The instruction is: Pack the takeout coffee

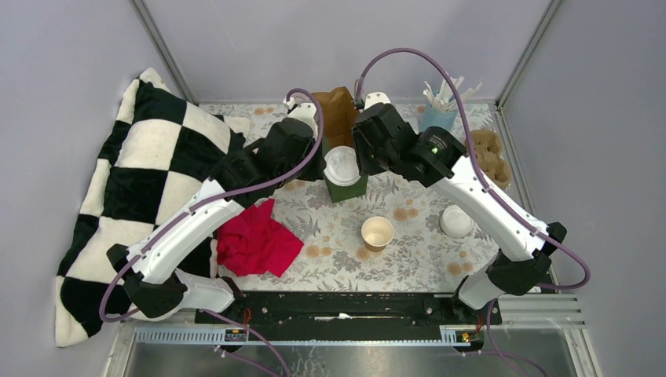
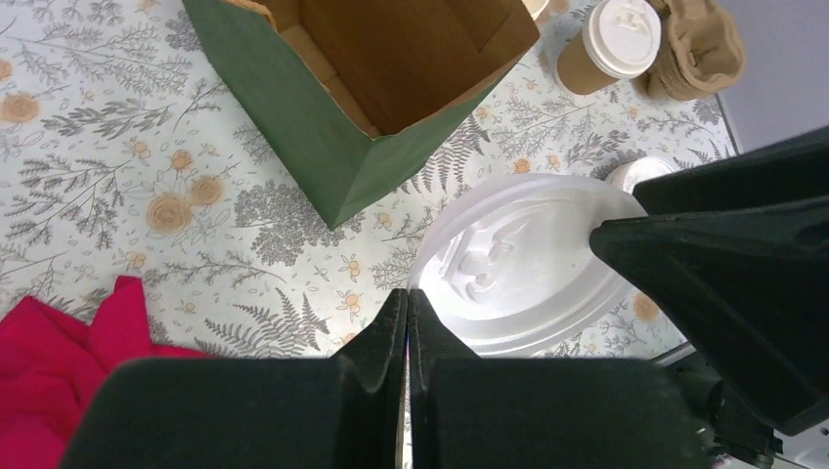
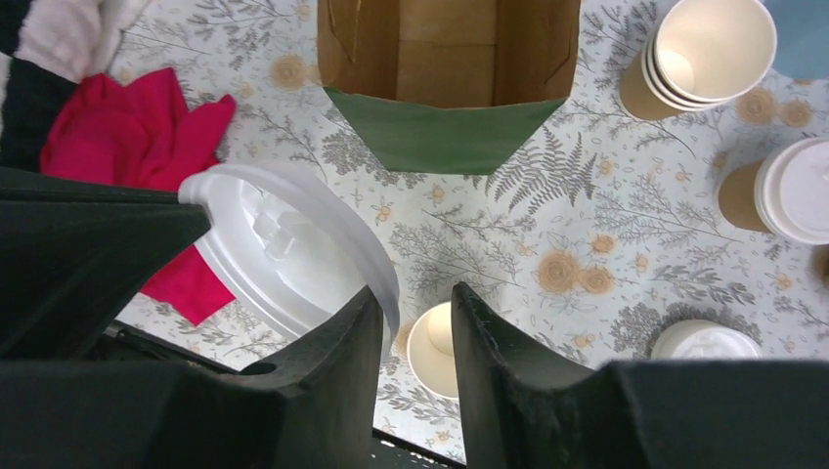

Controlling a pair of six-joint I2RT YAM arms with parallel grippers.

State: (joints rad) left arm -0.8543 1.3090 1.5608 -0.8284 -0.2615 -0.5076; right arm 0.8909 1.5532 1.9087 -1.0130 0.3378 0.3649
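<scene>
Nothing packed yet: green paper bag [image 3: 445, 137] looks empty. White plastic lid [image 3: 283, 254] aloft, left gripper [image 2: 407, 303] fingers together at its rim (grip unclear). Right gripper [image 3: 418, 303] fingers apart. Tan paper cup [image 1: 378, 232] unlidded.

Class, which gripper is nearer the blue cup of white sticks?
Right. The right gripper hangs at the green bag's side facing the blue cup; the left gripper is on the bag's far side, further away.

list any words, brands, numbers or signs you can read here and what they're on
No text can be read.
white lid: raised moulded marks, too blurred to read.
lidded cup: a faint mark on top, too small to read.
green bag: plain, no print showing.
</scene>
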